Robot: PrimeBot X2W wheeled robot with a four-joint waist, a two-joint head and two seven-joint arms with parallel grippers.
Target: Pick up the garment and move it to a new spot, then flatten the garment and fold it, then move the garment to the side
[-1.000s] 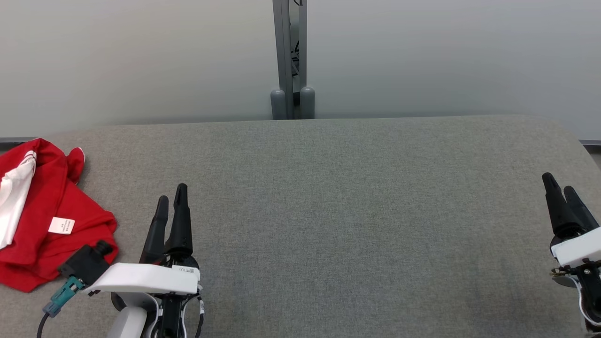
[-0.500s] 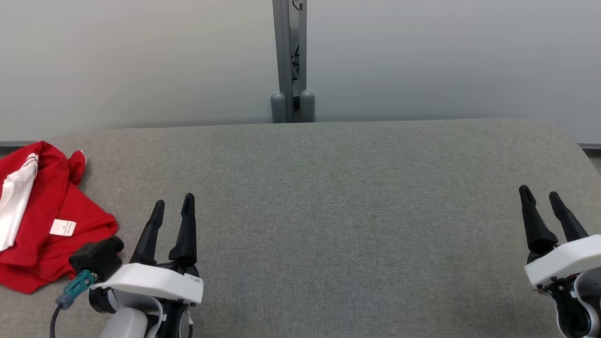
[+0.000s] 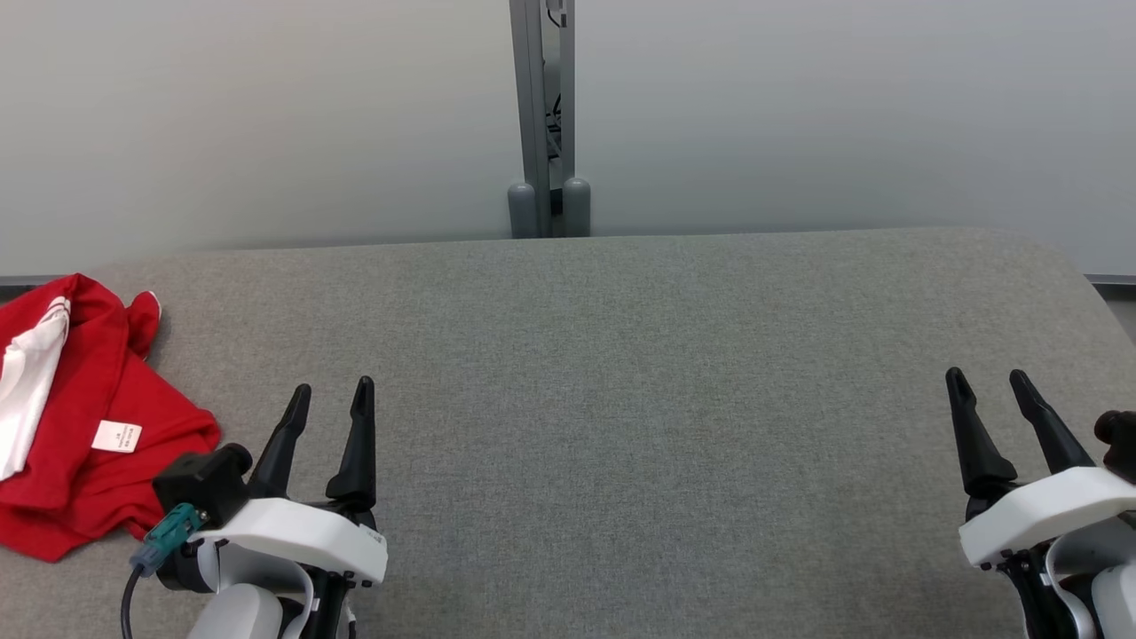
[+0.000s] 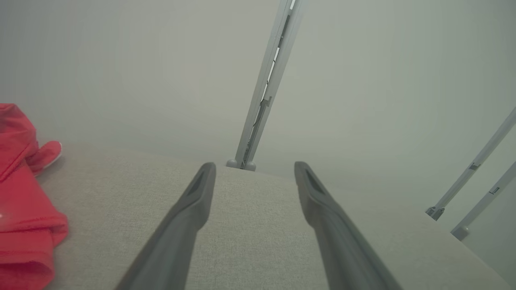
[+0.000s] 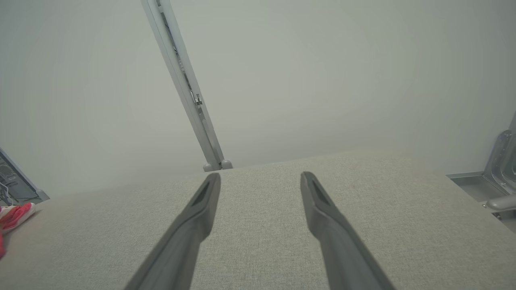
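The left gripper (image 3: pixel 332 387) and right gripper (image 3: pixel 985 374), both wide and empty, have drawn back and turned level since a second ago, while the crumpled red garment (image 3: pixel 106 390) lies just left of the left one, untouched, at the left edge of the table (image 3: pixel 621 355).
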